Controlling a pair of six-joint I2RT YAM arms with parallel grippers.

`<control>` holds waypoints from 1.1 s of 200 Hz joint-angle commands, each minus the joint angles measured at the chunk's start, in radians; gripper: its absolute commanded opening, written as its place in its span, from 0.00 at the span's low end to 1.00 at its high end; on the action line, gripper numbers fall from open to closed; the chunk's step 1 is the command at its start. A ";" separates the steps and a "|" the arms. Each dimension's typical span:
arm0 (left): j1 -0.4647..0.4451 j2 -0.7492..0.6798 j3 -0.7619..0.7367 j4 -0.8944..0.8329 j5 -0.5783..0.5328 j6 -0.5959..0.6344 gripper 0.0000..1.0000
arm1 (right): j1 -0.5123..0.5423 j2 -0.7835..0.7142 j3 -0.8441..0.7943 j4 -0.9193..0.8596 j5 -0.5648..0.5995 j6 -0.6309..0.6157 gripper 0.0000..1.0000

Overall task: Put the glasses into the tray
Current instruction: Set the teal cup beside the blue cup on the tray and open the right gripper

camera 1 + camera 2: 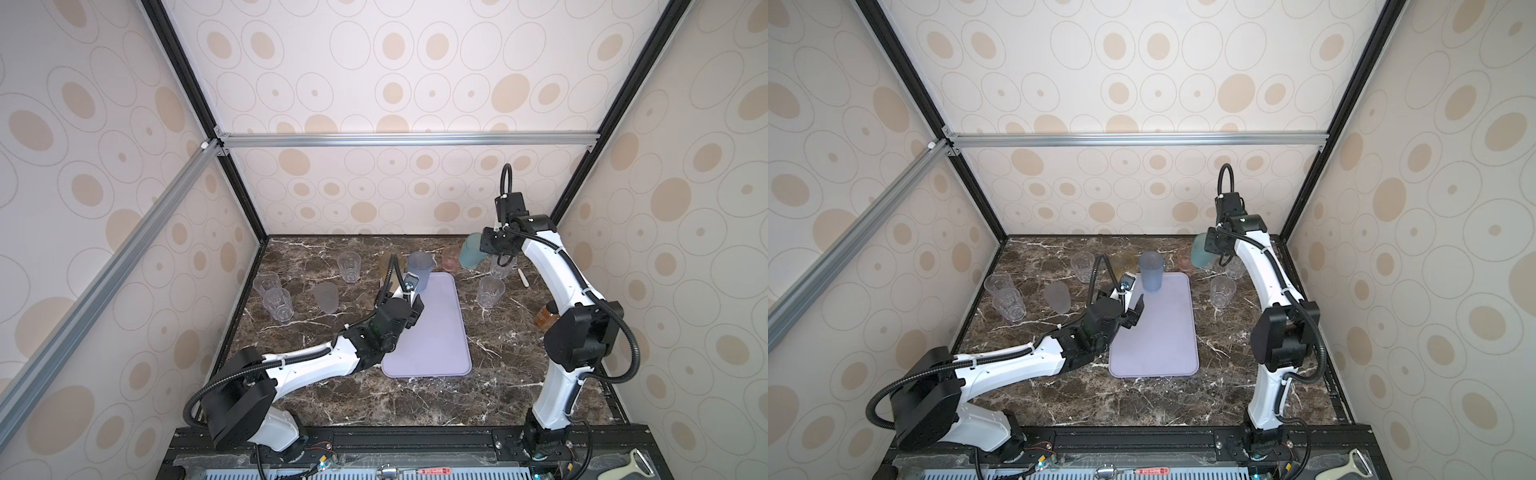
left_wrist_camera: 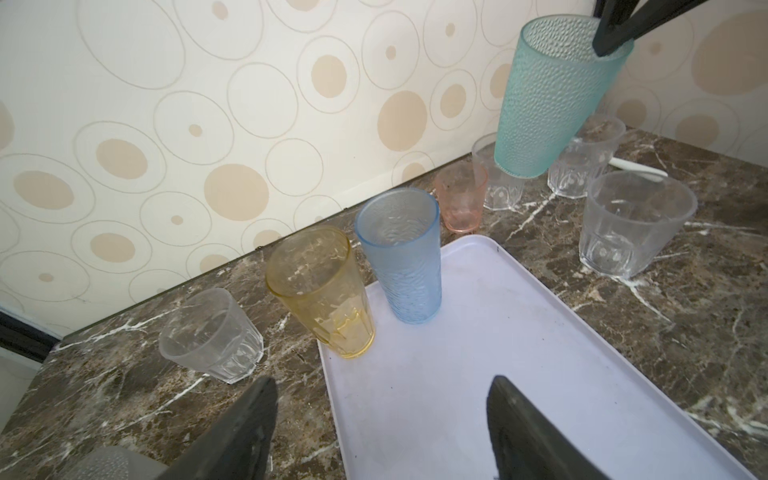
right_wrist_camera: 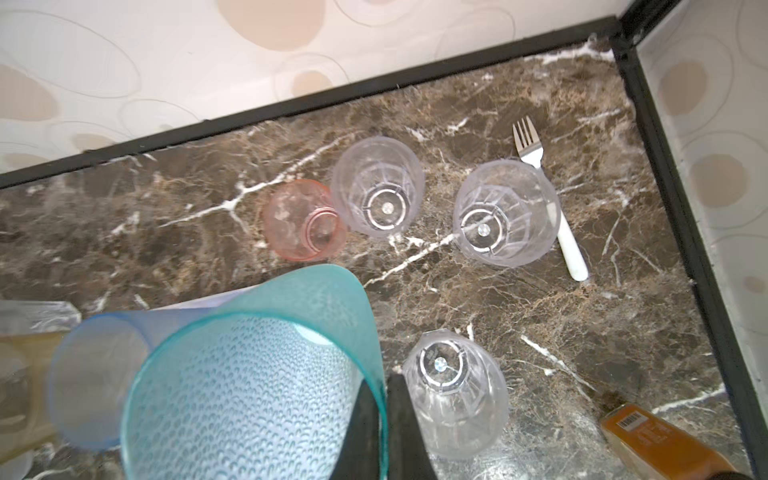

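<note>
My right gripper [image 3: 384, 382] is shut on the rim of a tall teal glass [image 1: 471, 251] [image 2: 552, 95]. It holds the glass tilted in the air above the table's back right, near the tray's far corner. The lavender tray [image 1: 436, 345] [image 1: 1154, 345] lies in the middle. A grey-blue glass [image 1: 419, 270] [image 2: 401, 257] stands upright in its far left corner. An amber glass [image 2: 322, 291] stands at that corner's edge. My left gripper [image 2: 382, 384] [image 1: 1133, 309] hangs open and empty over the tray's left rim. A small pink glass [image 3: 303, 220] stands behind the tray.
Three clear glasses [image 3: 457, 386] [image 3: 505, 214] [image 3: 378, 187] stand at the right rear beside a white-handled fork [image 3: 569, 245]. An amber bottle [image 1: 546, 316] stands by the right arm. Clear glasses [image 1: 349, 266] [image 1: 278, 303] and a frosted one [image 1: 326, 297] stand left of the tray.
</note>
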 commanded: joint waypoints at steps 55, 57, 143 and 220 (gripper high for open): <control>0.140 -0.178 -0.098 -0.115 0.087 0.008 0.79 | 0.146 0.042 0.076 -0.242 -0.002 -0.087 0.00; 0.142 -0.181 -0.102 -0.115 0.096 0.007 0.79 | 0.147 0.045 0.076 -0.243 -0.003 -0.088 0.00; 0.146 -0.163 -0.209 -0.001 0.195 -0.067 0.78 | 0.176 0.167 0.009 -0.115 0.053 -0.086 0.00; 0.146 -0.126 -0.217 -0.001 0.181 -0.042 0.78 | 0.150 0.335 0.115 -0.083 0.063 -0.084 0.00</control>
